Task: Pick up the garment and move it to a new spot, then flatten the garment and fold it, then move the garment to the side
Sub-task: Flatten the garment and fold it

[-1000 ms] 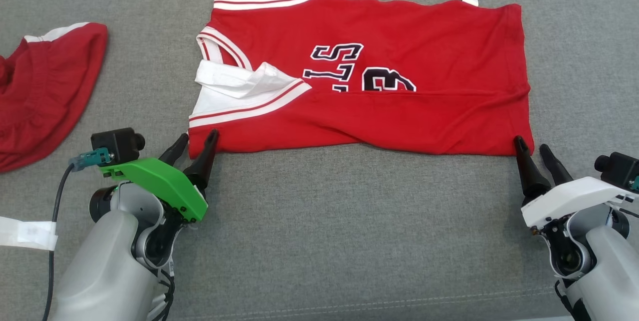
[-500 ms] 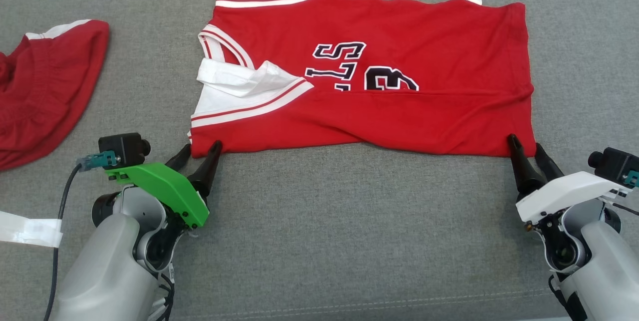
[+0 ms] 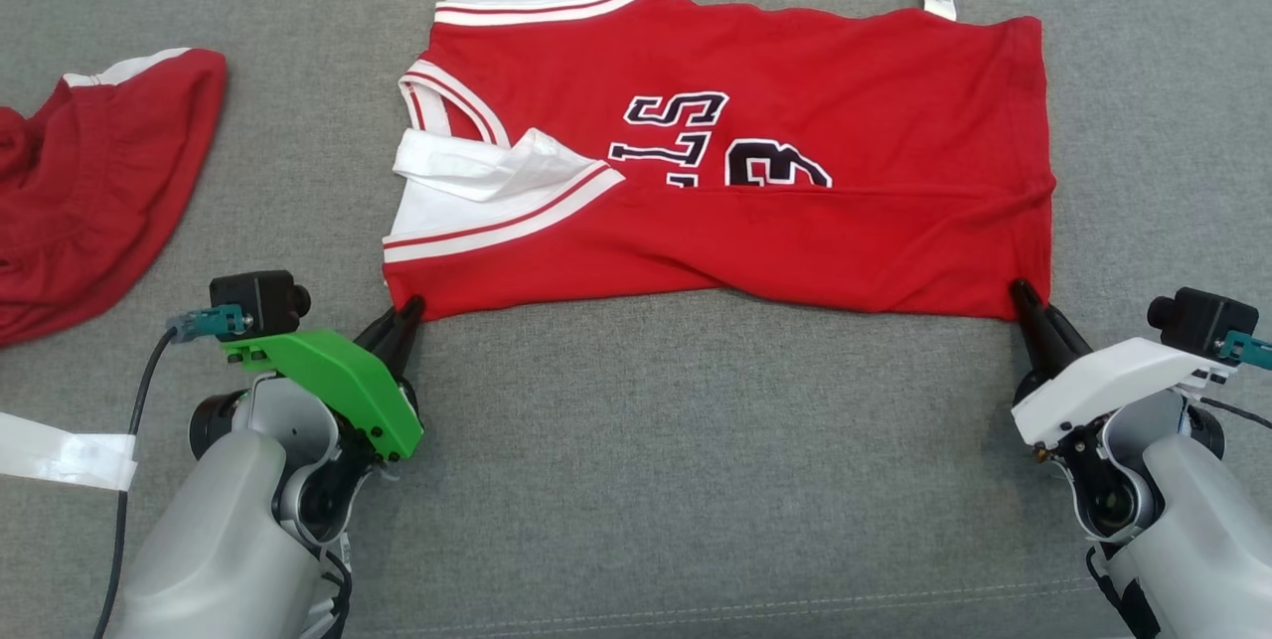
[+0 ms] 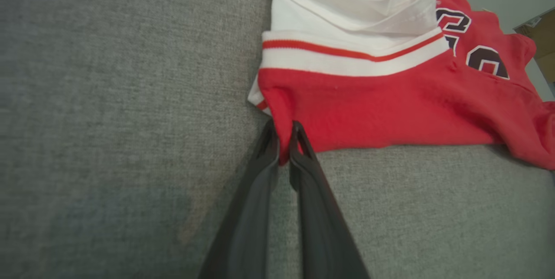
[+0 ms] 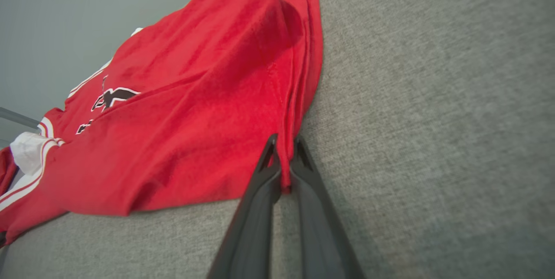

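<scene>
the red garment lies half-folded on the grey surface. it looks like a thin, light, limp knit that will likely sag and crease between holds. the left tool is pinched on its near sleeve-side corner and the right tool on the near hem corner. these two corners seem the sensible holds if kept taut.

A crumpled dark red cloth with a white band lies on the grey fabric surface, far left; a white tape strip lies on the surface's near-left part.
</scene>
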Robot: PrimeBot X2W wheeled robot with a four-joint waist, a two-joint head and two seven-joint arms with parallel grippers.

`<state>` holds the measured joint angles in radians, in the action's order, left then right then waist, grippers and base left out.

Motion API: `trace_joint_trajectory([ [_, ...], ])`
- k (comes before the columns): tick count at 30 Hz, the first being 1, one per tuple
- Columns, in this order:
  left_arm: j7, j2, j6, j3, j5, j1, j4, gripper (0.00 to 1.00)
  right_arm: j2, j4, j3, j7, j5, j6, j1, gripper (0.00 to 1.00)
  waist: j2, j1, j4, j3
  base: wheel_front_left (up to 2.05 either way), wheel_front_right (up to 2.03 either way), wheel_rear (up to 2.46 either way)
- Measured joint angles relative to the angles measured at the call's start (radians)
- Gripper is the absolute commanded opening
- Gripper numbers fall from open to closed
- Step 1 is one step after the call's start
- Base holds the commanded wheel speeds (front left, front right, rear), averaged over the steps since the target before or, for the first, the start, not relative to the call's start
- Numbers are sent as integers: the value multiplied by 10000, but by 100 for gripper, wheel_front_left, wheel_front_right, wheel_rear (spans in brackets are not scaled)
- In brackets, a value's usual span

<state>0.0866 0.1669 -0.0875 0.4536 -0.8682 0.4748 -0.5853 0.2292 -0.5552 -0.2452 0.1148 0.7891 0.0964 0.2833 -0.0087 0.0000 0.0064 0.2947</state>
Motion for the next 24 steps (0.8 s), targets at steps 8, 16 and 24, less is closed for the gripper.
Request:
trace_joint_trajectory([
  [8,-138,10,-4,8,2,-33,-98,0,228,19,-130,174,-232,4,-2,0,1,0,-15,-345,0,0,0],
  [16,-276,150,-65,-61,-19,-450,132,0,215,144,-138,54,-40,88,-58,0,0,0,-21,-742,0,0,0],
  [24,-441,711,-104,504,706,-802,560,0,800,134,-259,-245,-150,107,-538,0,0,0,80,-1222,0,0,0],
])
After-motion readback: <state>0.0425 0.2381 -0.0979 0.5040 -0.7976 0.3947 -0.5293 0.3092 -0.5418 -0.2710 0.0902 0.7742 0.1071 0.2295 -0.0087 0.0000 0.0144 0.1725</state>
